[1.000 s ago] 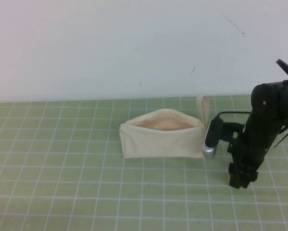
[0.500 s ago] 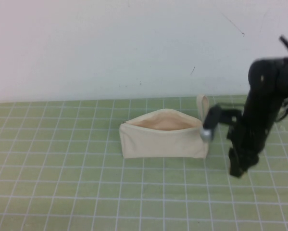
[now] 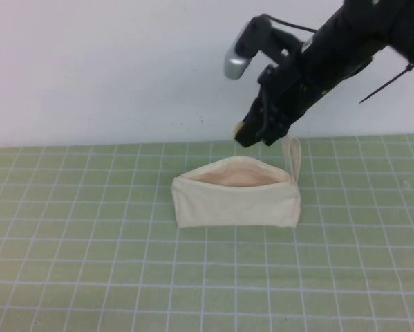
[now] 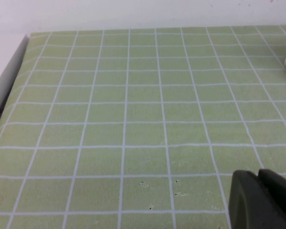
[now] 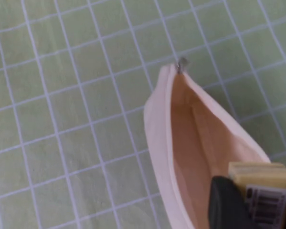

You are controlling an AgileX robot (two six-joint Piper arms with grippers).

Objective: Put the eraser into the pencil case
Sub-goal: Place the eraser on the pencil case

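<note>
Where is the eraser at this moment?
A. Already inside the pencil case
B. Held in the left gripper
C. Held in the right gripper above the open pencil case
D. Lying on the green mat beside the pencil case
C: the right gripper grips the eraser above the open pencil case; the left gripper is over bare mat.

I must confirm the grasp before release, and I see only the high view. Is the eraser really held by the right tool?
Observer: Yes. In the right wrist view the eraser sits clamped in the right tool, barcode label showing.
Operator: Is the pencil case open?
Observer: Yes, the pencil case gapes wide, with nothing visible inside.
Operator: Where is the left tool?
Observer: The left tool is low over the mat, near the table's left edge.
</note>
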